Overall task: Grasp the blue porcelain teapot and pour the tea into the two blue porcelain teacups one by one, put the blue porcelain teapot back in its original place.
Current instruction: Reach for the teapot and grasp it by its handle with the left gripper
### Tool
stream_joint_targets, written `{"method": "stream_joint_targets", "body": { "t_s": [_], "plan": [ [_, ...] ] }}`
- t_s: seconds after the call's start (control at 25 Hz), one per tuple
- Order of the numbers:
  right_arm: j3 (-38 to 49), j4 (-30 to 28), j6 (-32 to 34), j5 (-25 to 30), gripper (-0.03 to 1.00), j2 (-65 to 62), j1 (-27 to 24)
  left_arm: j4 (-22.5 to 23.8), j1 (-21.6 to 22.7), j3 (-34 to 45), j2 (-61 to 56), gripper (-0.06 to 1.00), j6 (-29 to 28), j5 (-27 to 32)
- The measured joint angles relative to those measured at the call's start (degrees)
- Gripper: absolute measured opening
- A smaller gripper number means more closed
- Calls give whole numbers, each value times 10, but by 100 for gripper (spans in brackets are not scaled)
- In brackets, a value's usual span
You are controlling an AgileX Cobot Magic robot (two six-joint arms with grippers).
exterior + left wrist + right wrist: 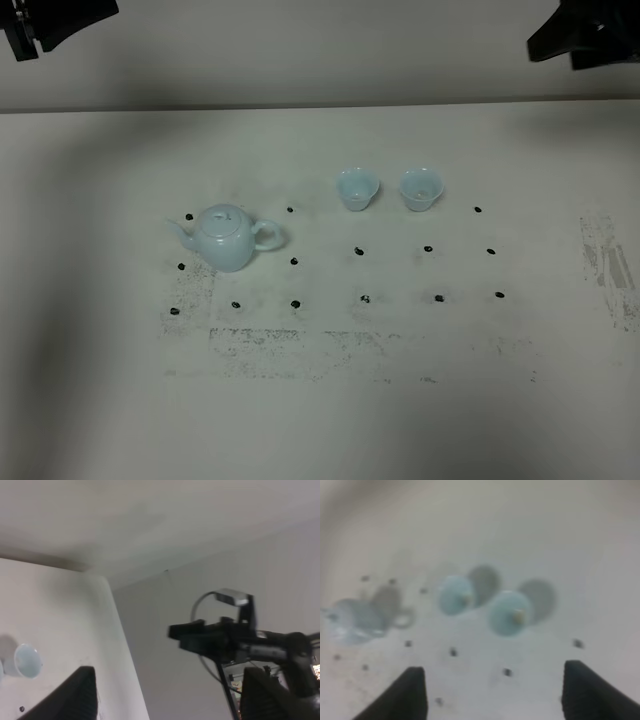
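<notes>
Surface: a pale table (90,400) is seen before a plain wall, marked with a grid of black dots (359,251) and scuffed grey in patches.
Teapot position: the blue porcelain teapot (228,238) is stood upright on the left half of the table, with its lid (222,213) on. Its spout (180,228) is turned to the left edge and its loop handle (268,236) towards the cups.
Cups: the left teacup (357,188) and the right teacup (421,188) are set upright side by side, not touching, well apart from the pot and further back.
Left gripper: the left gripper (172,702) is raised off the table, its jaws spread wide with nothing between them.
Right gripper: the right gripper (497,700) is poised above the table, likewise spread wide and empty.
Handling: the glazed porcelain is judged stiff, slippery and brittle, and heavy if the pot is filled. The lid is probably loose and could be shed when the pot is tilted.
Hold: the loop handle is judged the proper place, to be pinched firmly across its bar. The belly is judged too round and smooth to be clamped.
</notes>
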Motion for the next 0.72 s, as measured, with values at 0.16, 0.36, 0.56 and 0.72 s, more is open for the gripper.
{"method": "stream_joint_targets", "body": {
  "t_s": [0.16,0.36,0.56,0.72],
  "plan": [
    [36,-67,30,0,58,-81,-3,9,0,0,-2,62,12,0],
    [119,-193,101,3,57,-192,-1,12,1,0,-7,62,25,0],
    [211,-347,184,-60,57,-323,33,12,1,0,-9,62,34,0],
    [296,-449,249,-89,57,-436,92,12,1,0,-9,62,41,0]
  ]
}}
